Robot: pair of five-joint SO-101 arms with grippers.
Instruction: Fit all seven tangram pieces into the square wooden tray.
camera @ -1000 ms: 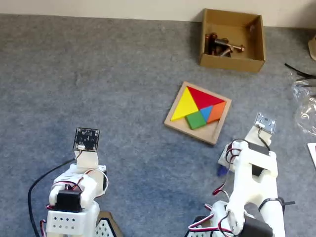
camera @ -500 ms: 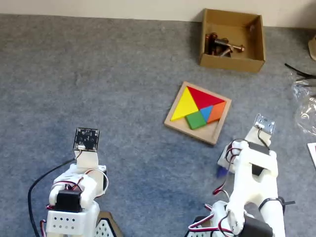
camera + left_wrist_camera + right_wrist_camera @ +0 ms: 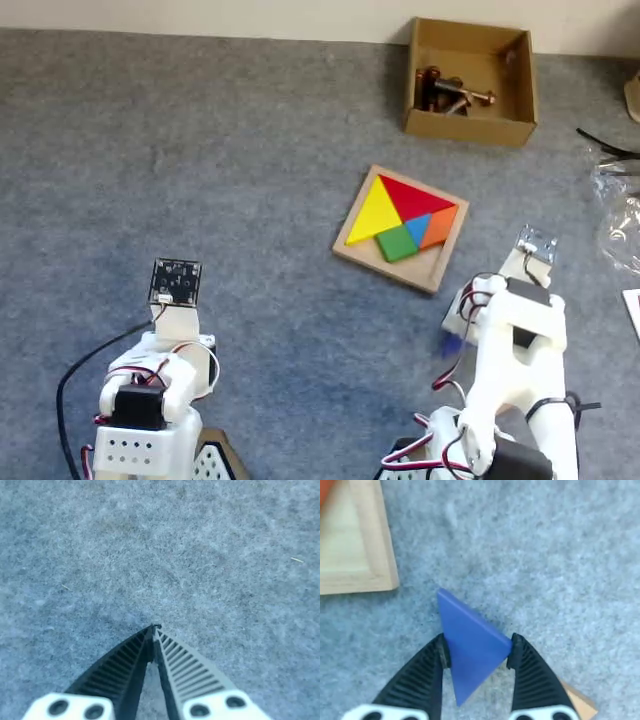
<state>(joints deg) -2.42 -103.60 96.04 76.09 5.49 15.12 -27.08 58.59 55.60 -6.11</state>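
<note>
**Q:** Tray status?

**A:** The square wooden tray point(image 3: 428, 263) lies turned askew. Five pieces are seated flat in it: yellow triangle point(image 3: 375, 212), red triangle point(image 3: 412, 197), green square point(image 3: 397, 241), small light-blue triangle point(image 3: 417, 229) and orange piece point(image 3: 438, 226). The strip along one side is bare wood.

**Q:** Pieces outside it?

**A:** A tan piece on the carpet, and one blue triangle point(image 3: 465, 625), just beyond a tray corner, gripped on two edges by the right gripper point(image 3: 478, 644).

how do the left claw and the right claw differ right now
The left claw is fully shut with nothing in it; the right claw is shut on the blue triangle. The left claw is over bare carpet, while the right claw is just off a corner of the wooden tray. Both have the same dark ribbed build and point down at the carpet.
</note>
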